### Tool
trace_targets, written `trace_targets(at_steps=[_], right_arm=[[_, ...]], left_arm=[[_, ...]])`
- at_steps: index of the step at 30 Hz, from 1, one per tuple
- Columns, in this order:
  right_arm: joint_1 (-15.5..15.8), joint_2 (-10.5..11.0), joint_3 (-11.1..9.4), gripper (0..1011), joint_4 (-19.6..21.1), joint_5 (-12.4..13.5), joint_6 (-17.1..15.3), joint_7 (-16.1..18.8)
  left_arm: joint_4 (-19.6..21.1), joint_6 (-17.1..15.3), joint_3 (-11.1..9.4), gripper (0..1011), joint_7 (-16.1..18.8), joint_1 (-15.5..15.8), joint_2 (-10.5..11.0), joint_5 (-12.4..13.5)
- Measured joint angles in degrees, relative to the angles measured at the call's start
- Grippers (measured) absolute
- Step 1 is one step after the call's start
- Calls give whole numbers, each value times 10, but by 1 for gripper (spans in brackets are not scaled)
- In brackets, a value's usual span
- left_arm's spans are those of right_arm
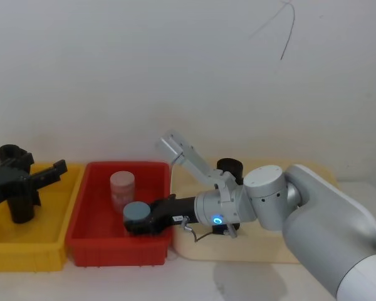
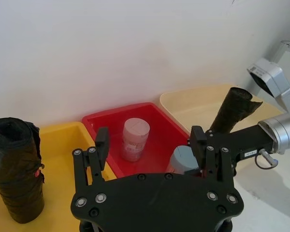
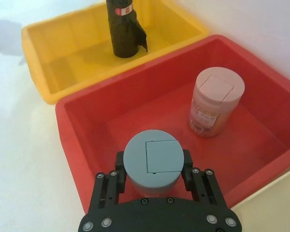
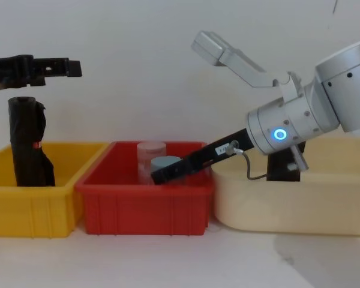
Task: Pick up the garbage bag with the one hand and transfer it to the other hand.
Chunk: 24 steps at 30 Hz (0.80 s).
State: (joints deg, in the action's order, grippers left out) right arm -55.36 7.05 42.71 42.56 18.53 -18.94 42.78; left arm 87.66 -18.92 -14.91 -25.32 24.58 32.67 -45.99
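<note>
Bag (image 2: pixel 234 108) stands upright in cream bin (image 4: pixel 276 204), far right. Right gripper (image 3: pixel 153 162) pinches grey jar (image 1: pixel 136 213); left gripper (image 2: pixel 150 140) hangs spread over red-marked roll (image 4: pixel 27 144). Skip that roll and grasp the bag mid-length.

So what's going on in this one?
The right gripper is down in the red bin, closed around a grey-capped jar, next to a pink jar. The left gripper hangs open above the yellow bin, over a black bag roll with a red mark standing upright. Another black roll stands in the cream bin. Neither bag roll is held.
</note>
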Motion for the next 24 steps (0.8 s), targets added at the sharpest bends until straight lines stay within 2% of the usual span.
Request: trace_targets(at_steps=[10, 17, 24], right_arm=[[-1, 5, -25, 646, 26, 14, 1, -8], [-3, 24, -53, 646, 64, 31, -4, -17], [0, 45, -68, 645, 85, 38, -8, -27]], left_arm=[[0, 0, 0, 1001, 0, 0, 0, 0], [0, 0, 0, 1001, 0, 0, 0, 0], [0, 0, 0, 1001, 0, 0, 0, 0]])
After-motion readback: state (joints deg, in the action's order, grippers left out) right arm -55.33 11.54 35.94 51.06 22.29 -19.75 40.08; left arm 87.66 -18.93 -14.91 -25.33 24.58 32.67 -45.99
